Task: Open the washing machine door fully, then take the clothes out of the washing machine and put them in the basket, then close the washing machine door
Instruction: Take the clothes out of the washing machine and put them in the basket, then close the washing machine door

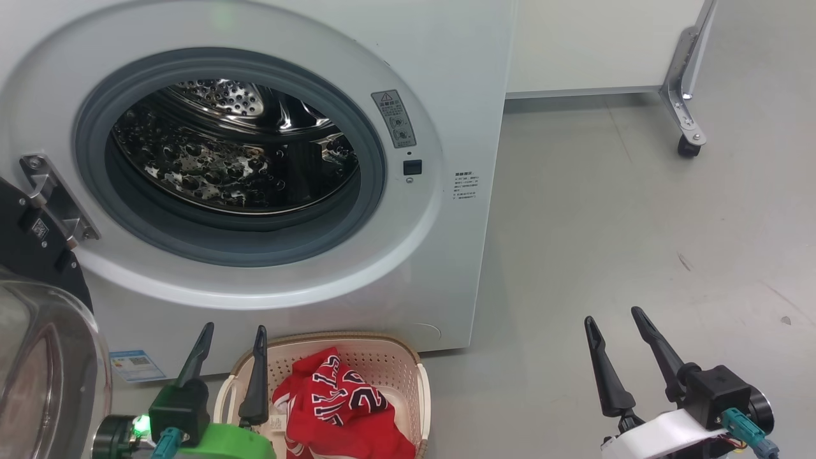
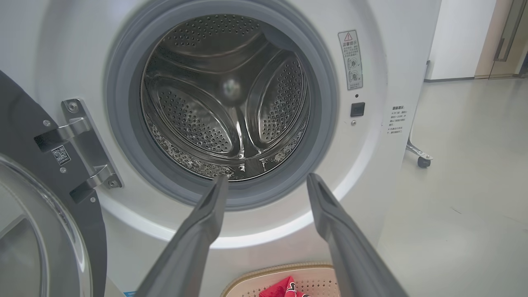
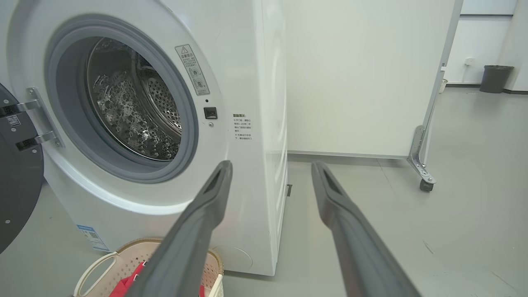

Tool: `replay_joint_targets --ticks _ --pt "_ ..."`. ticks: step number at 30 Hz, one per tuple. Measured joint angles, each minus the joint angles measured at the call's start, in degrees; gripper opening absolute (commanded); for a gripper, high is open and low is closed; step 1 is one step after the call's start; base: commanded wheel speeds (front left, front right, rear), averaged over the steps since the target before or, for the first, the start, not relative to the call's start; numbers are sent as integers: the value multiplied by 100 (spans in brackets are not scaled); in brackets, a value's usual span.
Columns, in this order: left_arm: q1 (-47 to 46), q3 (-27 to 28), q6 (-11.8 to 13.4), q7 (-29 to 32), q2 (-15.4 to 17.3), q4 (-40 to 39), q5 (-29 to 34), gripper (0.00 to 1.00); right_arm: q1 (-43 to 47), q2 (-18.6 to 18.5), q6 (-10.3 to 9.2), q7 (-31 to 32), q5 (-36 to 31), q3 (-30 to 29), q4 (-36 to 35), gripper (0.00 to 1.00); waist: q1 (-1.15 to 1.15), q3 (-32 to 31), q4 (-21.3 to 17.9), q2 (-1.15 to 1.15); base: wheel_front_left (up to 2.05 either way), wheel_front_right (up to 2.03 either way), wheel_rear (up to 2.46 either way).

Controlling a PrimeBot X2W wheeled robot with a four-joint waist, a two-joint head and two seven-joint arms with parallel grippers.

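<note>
While both my arms hang short of the washing machine [image 1: 446, 95], its door [image 1: 44, 363] stands wide open on the hinge [image 1: 54, 197] at the left side of the opening, with its inner face and bulging glass turned toward me. The grey gasket [image 1: 376, 166] is fully exposed, and behind it the drum [image 1: 223, 166] shows perforated steel and bright reflections.

The clothes [image 1: 338, 401] are red fabric with dark, white-edged numbers, bunched inside the basket [image 1: 382, 363]. How many garments make up the heap I cannot tell. The basket rests on the floor [image 1: 605, 223] close against the foot of the machine's front panel, below the lower right of the opening, with white loop handles [image 3: 88, 270] at its 2 ends.

On my left gripper [image 1: 234, 329] the 2 jaws are spread wide apart and grasp nothing. It hovers above the left end of the basket, just left of the clothes in the head view, pointing at the front panel. In the left wrist view its tips frame the bottom lip of the gasket.

On my right gripper [image 1: 613, 316] the jaws are likewise spread wide, with nothing between them. It hangs over bare floor to the right of the machine, well apart from the basket. In the right wrist view its tips straddle the machine's front right corner.

Other items noted: a blue sticker [image 1: 134, 364] low on the front panel left of the basket, and a warning label [image 1: 395, 118] right of the gasket.
</note>
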Motion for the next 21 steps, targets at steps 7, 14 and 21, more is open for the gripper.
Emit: replay_joint_targets --ticks 7,14,21 --pt "231 2 96 109 83 -278 80 100 85 0 -5 25 0 8 -91 100 0 -12 -14 0 0 0 0" --pt "365 -13 101 257 88 -522 100 100 105 -4 -48 71 -1 10 -191 100 0 -5 -41 0 0 0 0" --pt "421 -7 160 353 107 -769 142 100 118 -7 -49 94 -1 10 -261 100 0 7 -61 0 0 0 0"
